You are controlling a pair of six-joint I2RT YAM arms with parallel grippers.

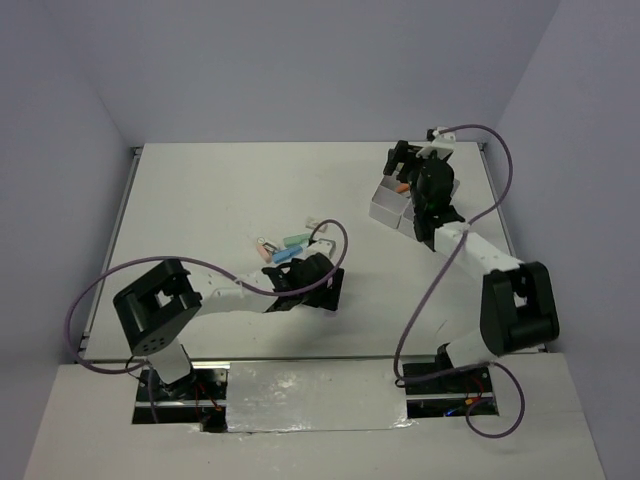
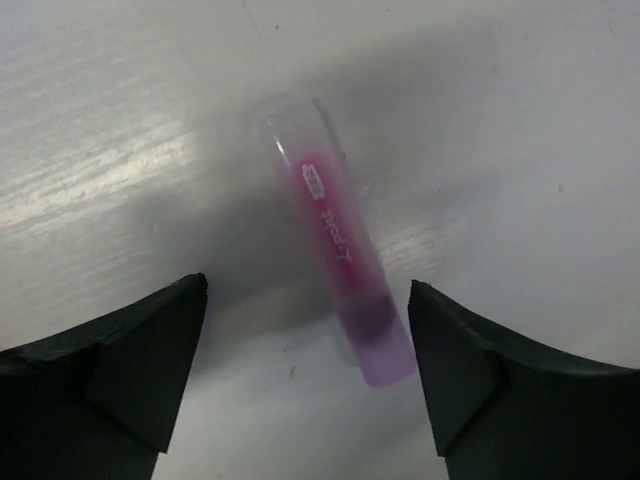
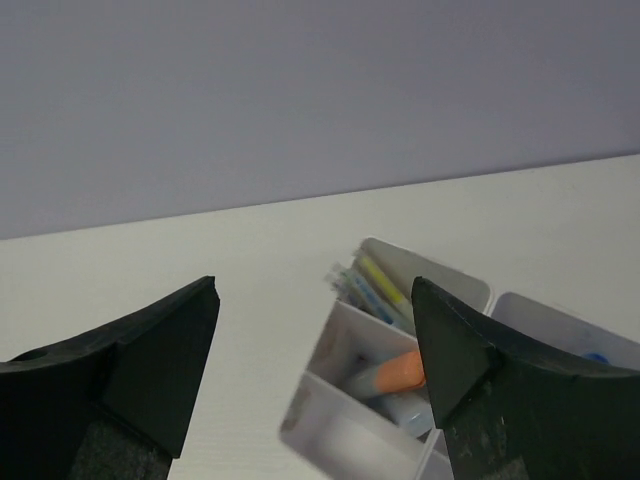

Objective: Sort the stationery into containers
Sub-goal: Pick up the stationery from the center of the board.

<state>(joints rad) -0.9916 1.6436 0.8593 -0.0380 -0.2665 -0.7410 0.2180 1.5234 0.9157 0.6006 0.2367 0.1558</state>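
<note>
Evidently poised to grab, left gripper (image 2: 308, 295), jaws apart, straddles the pink marker (image 2: 328, 235) mid-frame; right gripper (image 3: 315, 290) gapes empty above the divided tray (image 3: 305, 418).

Left gripper (image 2: 305, 335), jaws spread wide, low over the white table (image 2: 110, 110) — pink marker (image 2: 335, 250) lies flat btwn the black fingers (image 2: 130, 370), touching neither. Marker sits diagonal — clear cap far-left, darker end near-right, close to the right finger. White print on barrel.

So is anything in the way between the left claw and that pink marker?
No, nothing visible. In the left wrist view the pink marker lies flat on the table, right between the open jaws of the left gripper, and nothing covers it or sits against it.
</note>
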